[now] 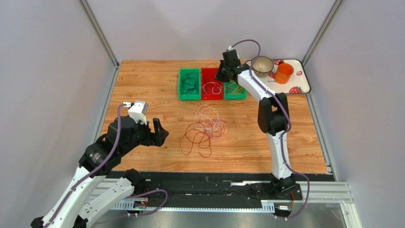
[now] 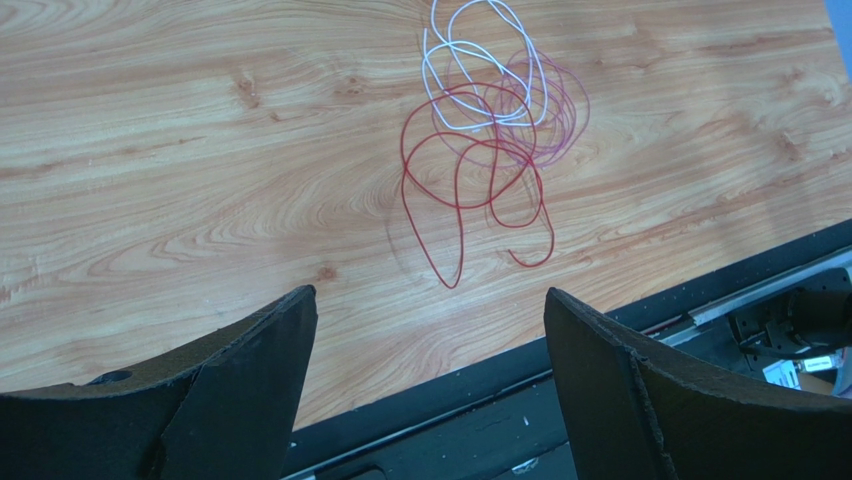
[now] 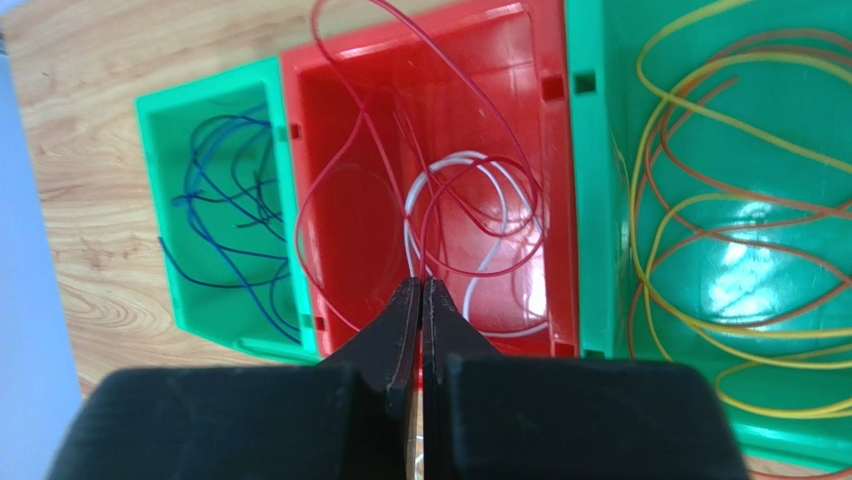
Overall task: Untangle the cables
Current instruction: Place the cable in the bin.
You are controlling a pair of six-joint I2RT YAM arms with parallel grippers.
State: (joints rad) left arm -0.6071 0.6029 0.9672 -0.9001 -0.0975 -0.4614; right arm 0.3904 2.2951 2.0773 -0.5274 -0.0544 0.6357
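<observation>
A tangle of red, white and purple cables (image 1: pixel 204 128) lies loose on the wooden table's middle; it also shows in the left wrist view (image 2: pixel 490 130). My left gripper (image 1: pixel 159 133) is open and empty, left of the tangle and above the table's near edge (image 2: pixel 428 292). My right gripper (image 1: pixel 222 76) is over the red bin (image 1: pixel 212 97), shut on a thin red cable (image 3: pixel 340 190) whose loops hang into the bin (image 3: pixel 520 70). A white cable (image 3: pixel 490 260) lies in that bin.
A green bin (image 1: pixel 180 85) with dark blue cables (image 3: pixel 230 200) stands left of the red bin. Another green bin (image 1: pixel 235 96) with yellow and orange cables (image 3: pixel 720 200) stands right. A tray (image 1: pixel 299 80) holds a bowl (image 1: pixel 262 65) and an orange cup (image 1: pixel 284 72).
</observation>
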